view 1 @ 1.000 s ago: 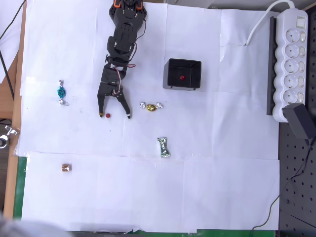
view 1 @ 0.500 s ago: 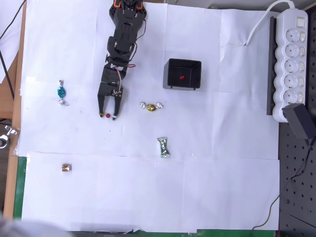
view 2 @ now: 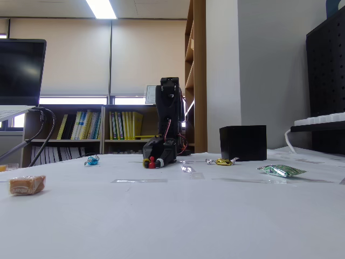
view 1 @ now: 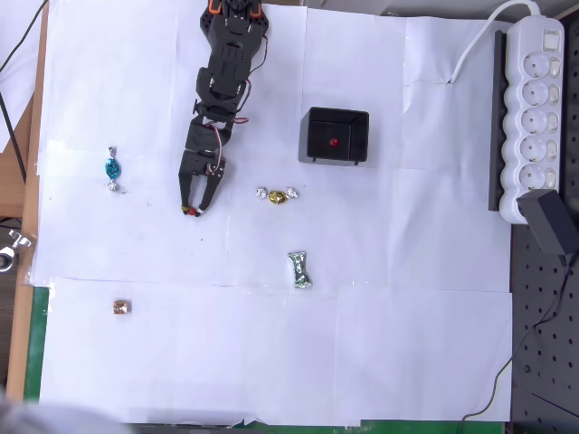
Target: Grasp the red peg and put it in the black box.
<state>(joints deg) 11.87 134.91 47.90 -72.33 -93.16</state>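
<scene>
- Overhead view: black two-finger gripper (view 1: pixel 192 210) low over the white paper-covered table (view 1: pixel 271 362), fingers narrowed onto the tiny dark-red peg (view 1: pixel 193 211); peg sits between the tips, touching both.
- Peg reads as a round dot here, long axis cannot be told from above.
- Small square black box with low walls (view 1: pixel 336 115) lies well to the right of the gripper; a second red dot (view 1: pixel 334 142) rests inside it.
- Gold foil-wrapped candy (view 1: pixel 277 195) between gripper and box, nearer the box; green foil candy (view 1: pixel 299 270) below it; blue candy (view 1: pixel 112 168) to the left; brown wrapped candy (view 1: pixel 121 307) at lower left.
- White power strip (view 1: pixel 534 117) at right edge.
- Fixed view: gripper (view 2: pixel 152 162) down at the tabletop, peg (view 2: pixel 152 162) standing upright in it, long axis vertical, rounded head up.
- Box (view 2: pixel 243 142) to the right, gold candy (view 2: pixel 221 161) just in front of it.
- Room: bookshelves (view 2: pixel 97 127) behind, window blinds, ceiling light.
</scene>
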